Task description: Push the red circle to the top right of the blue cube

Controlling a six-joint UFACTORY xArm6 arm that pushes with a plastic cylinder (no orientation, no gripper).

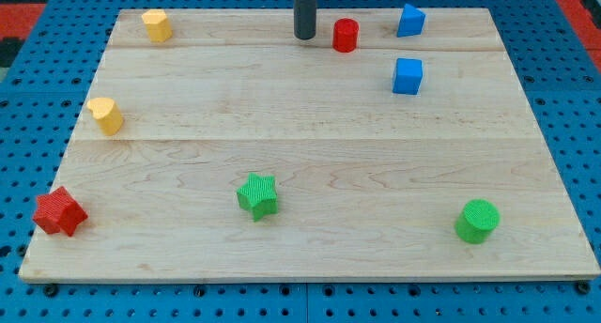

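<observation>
The red circle [346, 35] stands near the view's top, a little right of centre. My tip [304, 36] is just to its left, with a small gap between them. The blue cube [408, 76] sits to the right of the red circle and a little lower. A second blue block [410, 20], of triangular shape, lies above the cube near the top edge.
A yellow block [157, 25] lies at the top left and a yellow heart-like block [106, 115] at the left edge. A red star [59, 211] is at the bottom left corner, a green star [257, 194] at bottom centre, a green circle [477, 220] at bottom right.
</observation>
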